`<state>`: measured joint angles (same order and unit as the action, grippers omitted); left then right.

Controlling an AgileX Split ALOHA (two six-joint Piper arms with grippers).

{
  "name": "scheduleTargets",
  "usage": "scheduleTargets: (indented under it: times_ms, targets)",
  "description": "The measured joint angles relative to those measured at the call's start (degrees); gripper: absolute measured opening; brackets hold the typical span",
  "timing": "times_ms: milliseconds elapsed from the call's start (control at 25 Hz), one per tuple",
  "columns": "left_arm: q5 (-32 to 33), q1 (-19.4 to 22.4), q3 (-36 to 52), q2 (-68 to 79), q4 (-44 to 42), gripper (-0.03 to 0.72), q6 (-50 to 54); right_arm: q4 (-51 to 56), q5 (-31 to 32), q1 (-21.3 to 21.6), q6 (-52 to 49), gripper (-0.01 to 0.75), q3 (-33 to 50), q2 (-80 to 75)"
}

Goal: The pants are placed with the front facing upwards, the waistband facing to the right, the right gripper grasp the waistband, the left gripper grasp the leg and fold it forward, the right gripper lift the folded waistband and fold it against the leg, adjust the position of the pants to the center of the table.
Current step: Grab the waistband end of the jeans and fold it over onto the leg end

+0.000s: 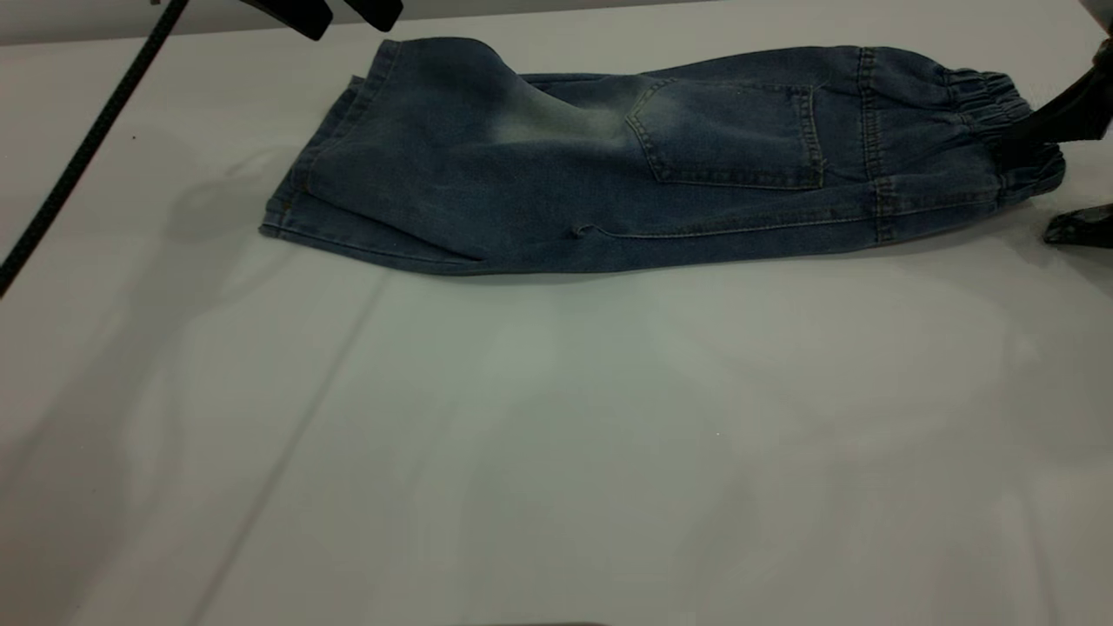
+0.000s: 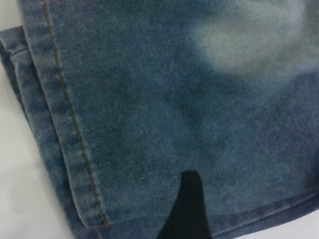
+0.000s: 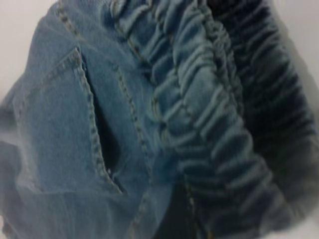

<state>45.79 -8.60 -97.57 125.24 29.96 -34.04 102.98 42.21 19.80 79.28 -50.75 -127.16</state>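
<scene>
Across the far half of the white tabletop (image 1: 556,452) lie the pants (image 1: 609,191), folded lengthwise, back pocket up. At the right edge, the right pincer (image 1: 1056,169) is clamped on the waistband (image 1: 1000,113). Above the leg hem hovers the left pincer (image 1: 348,17), fingers apart.

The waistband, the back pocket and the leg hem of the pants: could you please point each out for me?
waistband (image 1: 987,100), exterior view, on the puckered elastic band.
back pocket (image 1: 735,135), exterior view, on the pocket's middle.
leg hem (image 2: 65,149), left wrist view, on the stitched hem strip.
</scene>
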Motion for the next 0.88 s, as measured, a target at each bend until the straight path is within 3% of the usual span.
scheduleTargets:
  times_ms: [280,400,600,680,880]
  targets:
    - [0.0,-0.5,-0.1,0.0,0.0,0.587,0.1,1.2,4.8,0.0,0.2,0.559,-4.8,-4.4]
    - [-0.4,-2.1,-0.1,0.1,-0.1,0.587,0.1,1.1,5.5,0.0,0.7,0.452,-5.3,-5.2]
    - [-2.8,-7.2,-1.6,2.5,-0.5,0.587,0.1,0.7,8.2,0.1,2.5,0.097,-5.3,-5.4]
    - [-4.3,-9.5,-2.6,3.9,-1.2,0.587,0.1,0.2,9.6,0.1,3.0,0.058,-5.3,-5.3]
    - [-7.8,-15.0,-7.6,8.8,-1.5,0.587,0.1,-2.0,11.9,0.1,3.2,0.055,-5.3,-2.3]
